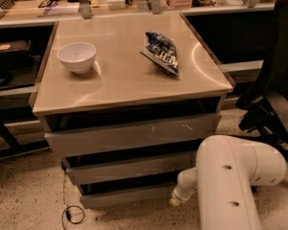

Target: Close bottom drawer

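Drawer: bottom drawer (pixel 127 195) sits lowest in cabinet (pixel 125 80), front strip facing us.
Gripper: gripper (pixel 175 201) low at its right end, placed to push, we judge.
Grip state: we cannot tell.

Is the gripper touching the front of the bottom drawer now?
Cannot tell. In the camera view the gripper is low at the right end of the bottom drawer front strip, overlapping it, but neither contact nor a gap shows plainly.
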Robot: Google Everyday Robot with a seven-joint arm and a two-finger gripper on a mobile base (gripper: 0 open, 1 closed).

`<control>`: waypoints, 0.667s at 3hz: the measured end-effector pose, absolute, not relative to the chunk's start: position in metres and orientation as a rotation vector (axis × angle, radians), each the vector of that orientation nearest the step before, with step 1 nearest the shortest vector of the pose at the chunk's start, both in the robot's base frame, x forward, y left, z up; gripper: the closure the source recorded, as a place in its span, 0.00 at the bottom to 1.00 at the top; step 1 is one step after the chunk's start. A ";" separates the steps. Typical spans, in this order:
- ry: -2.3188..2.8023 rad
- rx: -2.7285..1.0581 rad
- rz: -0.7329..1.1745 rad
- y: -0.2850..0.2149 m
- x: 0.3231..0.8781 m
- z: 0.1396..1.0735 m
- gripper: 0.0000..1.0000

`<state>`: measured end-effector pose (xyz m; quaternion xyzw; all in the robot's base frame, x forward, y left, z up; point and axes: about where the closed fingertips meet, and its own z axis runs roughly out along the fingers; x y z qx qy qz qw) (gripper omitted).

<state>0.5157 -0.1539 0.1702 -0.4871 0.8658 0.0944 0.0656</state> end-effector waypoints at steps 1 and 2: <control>2.593 -1.495 0.241 -0.150 0.531 0.169 1.00; 2.593 -1.496 0.241 -0.150 0.531 0.169 0.81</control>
